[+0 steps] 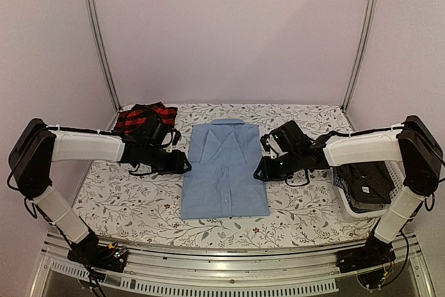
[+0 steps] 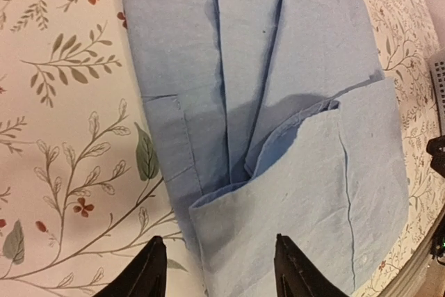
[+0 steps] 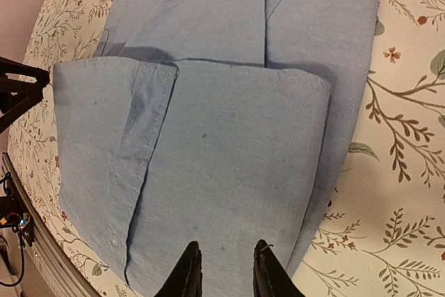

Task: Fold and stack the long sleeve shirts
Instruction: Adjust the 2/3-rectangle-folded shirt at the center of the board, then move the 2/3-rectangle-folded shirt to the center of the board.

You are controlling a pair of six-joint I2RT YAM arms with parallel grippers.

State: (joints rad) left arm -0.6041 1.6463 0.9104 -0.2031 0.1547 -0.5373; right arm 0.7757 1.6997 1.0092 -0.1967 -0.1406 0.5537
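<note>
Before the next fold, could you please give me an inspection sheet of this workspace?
Surface: floral tablecloth, lying flat.
Job's things: light blue shirt folded at centre; red-and-black plaid shirt bunched at far left; dark shirts in the white basket at right.
Clutter: nothing seen.
Pincers: left pincer open at the blue shirt's left edge; right pincer narrowly apart at its right edge, grip unclear.
Cables: black cables looped at both wrists and by the bases.
Surroundings: pale walls, metal uprights.
</note>
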